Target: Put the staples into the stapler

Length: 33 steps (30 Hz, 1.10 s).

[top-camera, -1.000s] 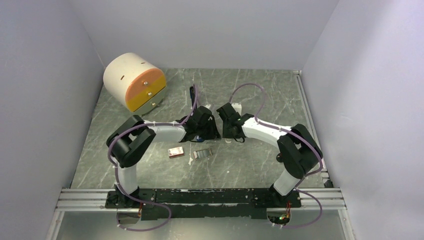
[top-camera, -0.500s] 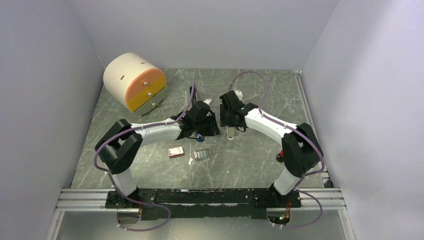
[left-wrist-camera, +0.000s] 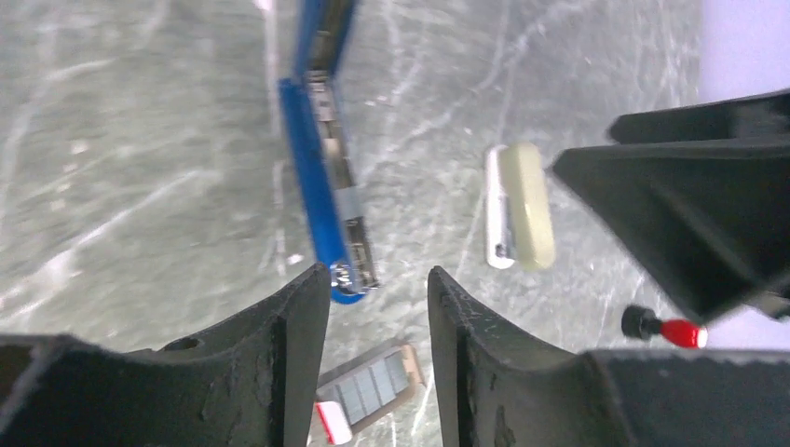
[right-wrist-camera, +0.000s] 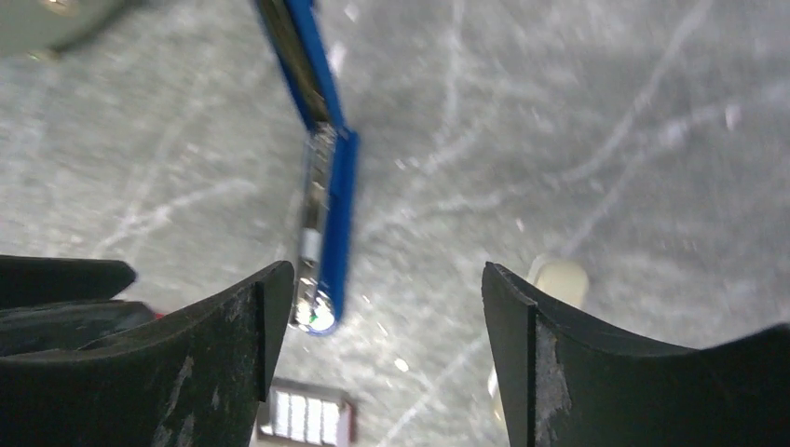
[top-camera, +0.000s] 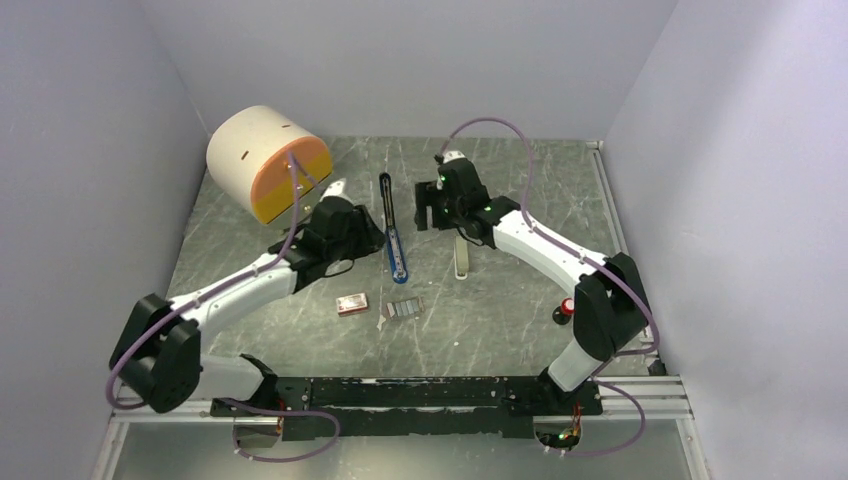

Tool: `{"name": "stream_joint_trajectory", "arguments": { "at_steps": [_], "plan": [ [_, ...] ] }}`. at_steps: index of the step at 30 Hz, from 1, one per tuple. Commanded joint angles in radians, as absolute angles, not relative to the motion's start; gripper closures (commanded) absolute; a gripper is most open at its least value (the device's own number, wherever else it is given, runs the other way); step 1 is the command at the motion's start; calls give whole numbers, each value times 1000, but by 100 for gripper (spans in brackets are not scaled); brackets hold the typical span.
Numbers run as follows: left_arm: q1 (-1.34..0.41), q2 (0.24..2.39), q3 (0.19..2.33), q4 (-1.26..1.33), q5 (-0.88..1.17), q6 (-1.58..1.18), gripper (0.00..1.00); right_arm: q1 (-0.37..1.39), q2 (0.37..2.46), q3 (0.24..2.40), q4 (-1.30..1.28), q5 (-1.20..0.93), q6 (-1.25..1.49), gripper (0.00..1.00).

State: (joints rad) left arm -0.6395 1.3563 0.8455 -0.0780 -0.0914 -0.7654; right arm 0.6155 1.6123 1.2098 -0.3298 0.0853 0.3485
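On the near side of the stapler (top-camera: pixel 393 235), both arms rose from their bases at the table (top-camera: pixel 500 330) edge and reached inward. The left arm stretched low and long, and the left gripper (top-camera: pixel 362 238) ended just left of the stapler. The right arm folded at the elbow, and the right gripper (top-camera: pixel 430 208) hung just right of the stapler's far half. Both pincers were released, fingers apart with nothing between them, the right pair spread wider. Just nearer than the stapler's blue tip lay the staples (top-camera: pixel 404 309), a silvery-grey block, with a small pink-red box (top-camera: pixel 351 304) beside them to the left. In the left wrist view the single strips and the stapler's hinge could be made out, but its far end was cut off by the frame. It lay swung open on the table, its far half tilted up, touched by neither gripper: the near half was bright blue with a metal channel along it, and the far half looked black from above. Just right of it lay a beige bar (top-camera: pixel 461 258), and well to the right a red-capped cylinder (top-camera: pixel 566 308). Beyond it to the left stood a round cream-and-orange drum (top-camera: pixel 268 163).
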Motion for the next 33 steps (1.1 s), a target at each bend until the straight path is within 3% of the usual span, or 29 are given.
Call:
{"name": "stream_joint_trajectory", "arguments": {
  "at_steps": [1,13,17,24,33],
  "plan": [
    [-583,1268,750,-99,-208,-844,50,671,1662,1328,-186,48,279,20],
    [-550,1224,643,-99,-216,-896,26,743,1994,1722,-204,280,255,15],
    [-549,1233,623,-79,-181,-897,25,743,2087,1835,-228,308,240,16],
    [-549,1271,602,-14,-87,-886,26,743,2240,2009,-317,293,221,32],
    [-549,1317,597,26,-41,-871,29,742,2277,2031,-336,354,201,27]
  ]
}}
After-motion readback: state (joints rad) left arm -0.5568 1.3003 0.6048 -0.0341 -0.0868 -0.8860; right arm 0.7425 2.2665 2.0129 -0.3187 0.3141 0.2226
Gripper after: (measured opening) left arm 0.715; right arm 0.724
